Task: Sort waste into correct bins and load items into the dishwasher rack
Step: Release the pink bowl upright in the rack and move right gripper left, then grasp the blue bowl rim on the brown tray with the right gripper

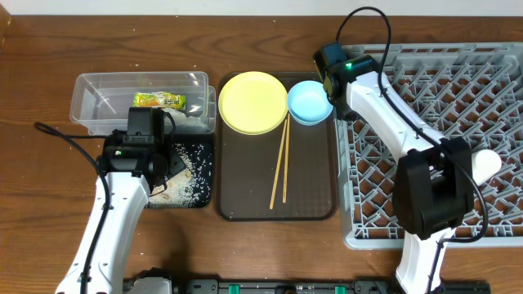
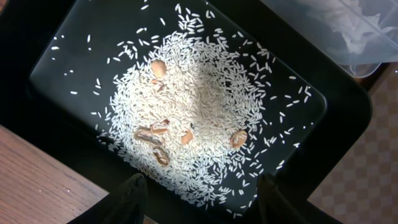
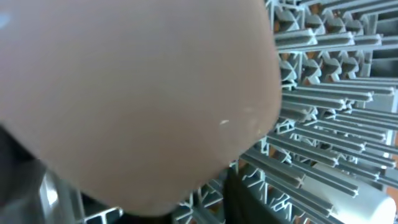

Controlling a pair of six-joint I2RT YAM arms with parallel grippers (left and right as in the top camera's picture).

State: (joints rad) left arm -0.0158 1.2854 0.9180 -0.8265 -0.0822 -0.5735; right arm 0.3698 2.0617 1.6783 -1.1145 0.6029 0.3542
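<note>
My left gripper (image 2: 202, 205) is open and empty, low over the near edge of the black tray (image 2: 348, 106). In the tray lies a heap of white rice grains (image 2: 205, 93) with a few tan scraps. The clear tub (image 1: 90, 90) holds the green-and-yellow wrapper (image 1: 159, 100). Something white and crumpled (image 2: 357, 28) shows through the tub's wall. My right gripper (image 1: 472, 166) is opening at a white bowl (image 1: 489, 164) over the grey dishwasher rack (image 1: 490, 73). The bowl (image 3: 137, 93) fills the right wrist view. The yellow plate (image 1: 252, 101), light blue bowl (image 1: 310, 102) and chopsticks (image 1: 282, 163) lie on the brown tray.
The brown serving tray (image 1: 245, 188) sits between the black tray (image 1: 200, 196) and the rack. The rack's upright pegs (image 3: 336, 106) stand close under the white bowl. My right gripper hangs beside the blue bowl.
</note>
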